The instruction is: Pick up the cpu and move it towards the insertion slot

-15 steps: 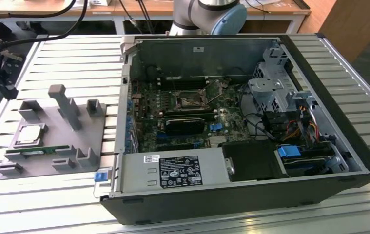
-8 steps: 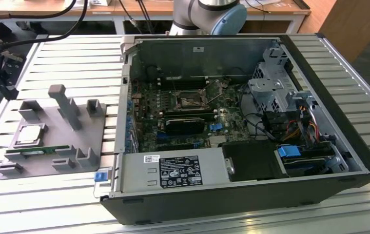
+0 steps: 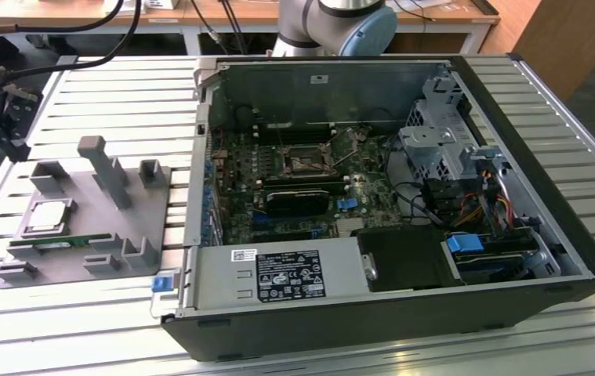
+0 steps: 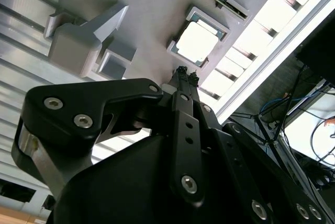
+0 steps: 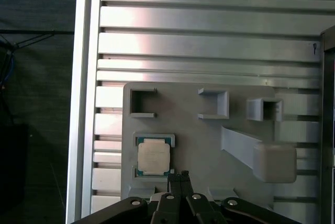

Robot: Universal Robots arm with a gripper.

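Note:
The cpu (image 3: 48,217) lies flat in a square pocket of the grey fixture plate (image 3: 119,227) at the exterior view's left, silvery top up. My gripper (image 5: 179,175) hangs above the plate beside the cpu (image 5: 153,157), apart from it, with its fingertips pressed together and nothing between them. In the second wrist view the shut gripper (image 4: 186,71) points at the plate just short of the cpu (image 4: 198,42). The insertion slot (image 3: 305,162) is the square socket with a metal frame on the motherboard inside the open computer case.
The fixture plate carries tall grey posts (image 3: 103,168) and blocks (image 5: 274,162), and a green memory stick (image 3: 52,245) near its front. The case wall (image 3: 205,157) stands between plate and motherboard. A black block (image 3: 297,200) sits below the socket. The table (image 3: 119,86) is slatted metal.

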